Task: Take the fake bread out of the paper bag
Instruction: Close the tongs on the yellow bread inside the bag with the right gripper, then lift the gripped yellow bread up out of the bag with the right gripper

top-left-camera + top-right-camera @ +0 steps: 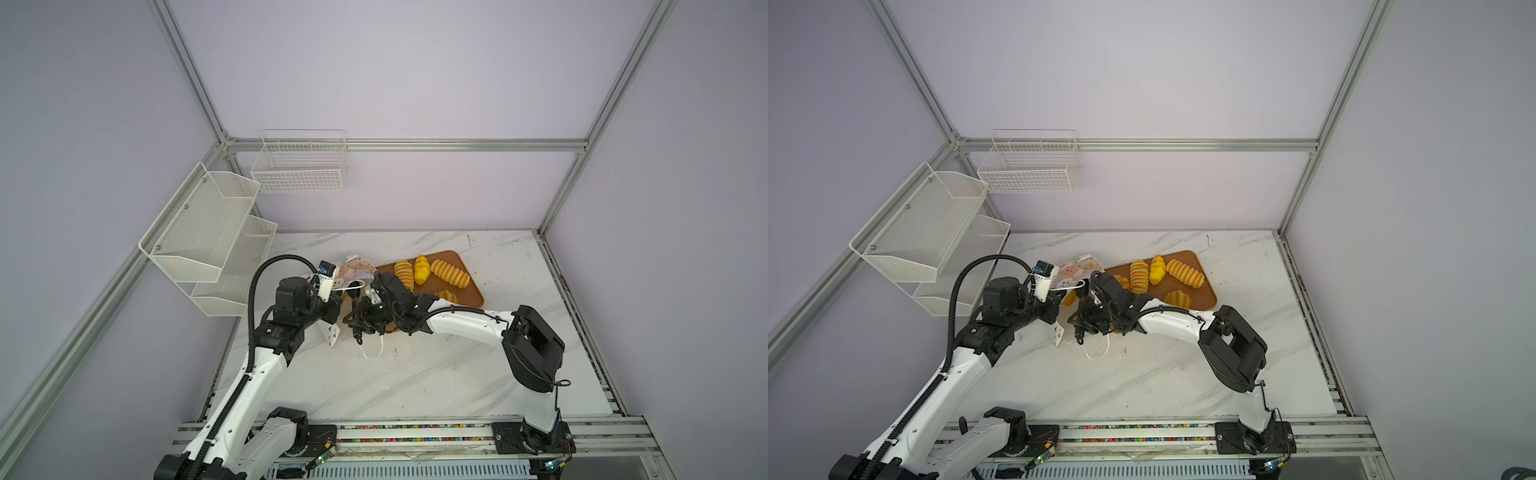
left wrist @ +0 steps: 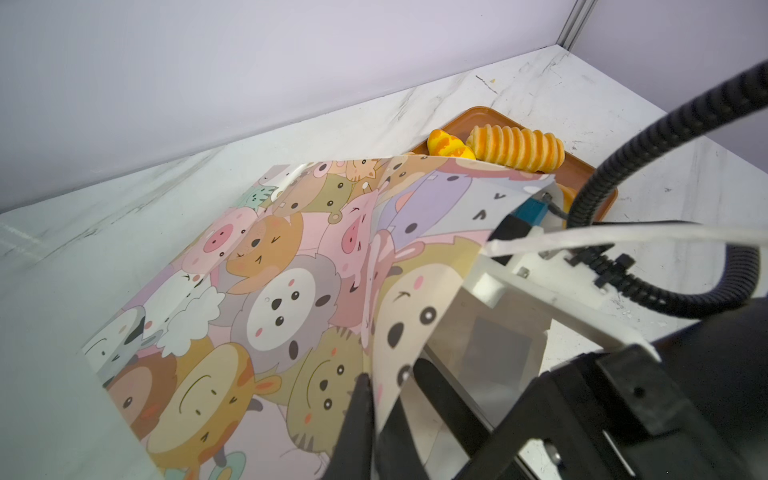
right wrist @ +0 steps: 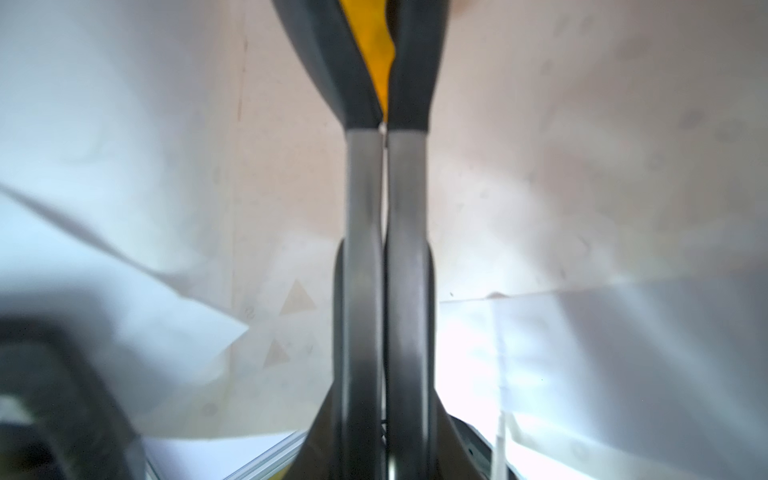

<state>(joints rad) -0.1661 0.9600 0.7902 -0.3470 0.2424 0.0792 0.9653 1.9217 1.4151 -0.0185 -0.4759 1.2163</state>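
The paper bag (image 1: 353, 272), printed with pastel cartoon animals, lies on its side on the marble table, its mouth toward the arms. My left gripper (image 2: 374, 401) is shut on the bag's upper edge (image 2: 390, 332), holding the mouth up. My right gripper (image 3: 380, 41) holds tongs that reach inside the bag and are shut on a golden-yellow piece of fake bread (image 3: 379, 66). The same piece (image 1: 1070, 298) shows beside the right gripper (image 1: 1079, 296) in a top view. Several other pieces of fake bread, such as a ridged roll (image 1: 450, 273), lie on the orange-brown tray (image 1: 471, 300).
White wire baskets hang on the left wall (image 1: 208, 232) and on the back wall (image 1: 299, 166). A white cord handle (image 1: 372, 353) of the bag trails on the table in front of the right wrist. The tray sits just behind the right forearm.
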